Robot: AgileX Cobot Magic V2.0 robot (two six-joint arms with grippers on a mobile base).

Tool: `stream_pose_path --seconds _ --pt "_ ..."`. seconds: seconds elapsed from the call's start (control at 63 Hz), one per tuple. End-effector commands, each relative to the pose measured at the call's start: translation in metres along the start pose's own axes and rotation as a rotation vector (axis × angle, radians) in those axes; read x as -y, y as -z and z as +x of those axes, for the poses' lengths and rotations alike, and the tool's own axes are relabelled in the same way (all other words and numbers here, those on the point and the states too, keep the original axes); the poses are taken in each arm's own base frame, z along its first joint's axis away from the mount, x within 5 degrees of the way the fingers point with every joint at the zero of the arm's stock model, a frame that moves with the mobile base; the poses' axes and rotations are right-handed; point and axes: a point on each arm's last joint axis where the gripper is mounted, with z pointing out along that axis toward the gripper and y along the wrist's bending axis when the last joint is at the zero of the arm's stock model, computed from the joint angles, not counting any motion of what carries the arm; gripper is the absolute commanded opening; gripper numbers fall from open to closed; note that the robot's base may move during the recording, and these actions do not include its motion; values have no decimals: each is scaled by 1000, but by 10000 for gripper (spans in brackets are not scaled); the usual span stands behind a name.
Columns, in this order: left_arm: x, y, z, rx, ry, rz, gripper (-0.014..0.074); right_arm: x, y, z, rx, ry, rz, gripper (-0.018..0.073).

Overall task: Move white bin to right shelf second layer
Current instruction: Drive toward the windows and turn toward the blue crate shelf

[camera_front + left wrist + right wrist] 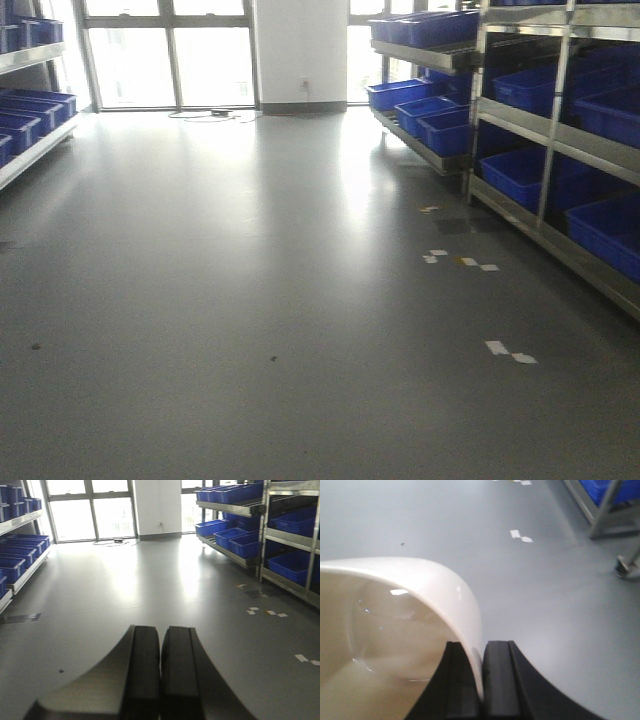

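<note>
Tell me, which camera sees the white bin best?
The right wrist view. The white bin fills its left side, close up, with its rim pinched in the right gripper and its inside showing. The front view and left wrist view show floor and shelves of blue crates, but no bin.

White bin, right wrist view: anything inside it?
Inside the white bin, the visible part is bare, with only glossy reflections. Its left and lower portions run out of frame, and the right gripper clamping the rim hides a sliver.
</note>
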Motion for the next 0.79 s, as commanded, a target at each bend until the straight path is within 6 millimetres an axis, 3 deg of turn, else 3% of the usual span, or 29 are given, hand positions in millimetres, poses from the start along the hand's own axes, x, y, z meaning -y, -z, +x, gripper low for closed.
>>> stream_pose_path --seconds 0.0,0.778 --pt "0 0 4 60 9 1 85 -1 6 -16 117 -4 -3 48" --pt "0 0 4 60 9 1 85 -1 6 -16 117 -4 -3 48"
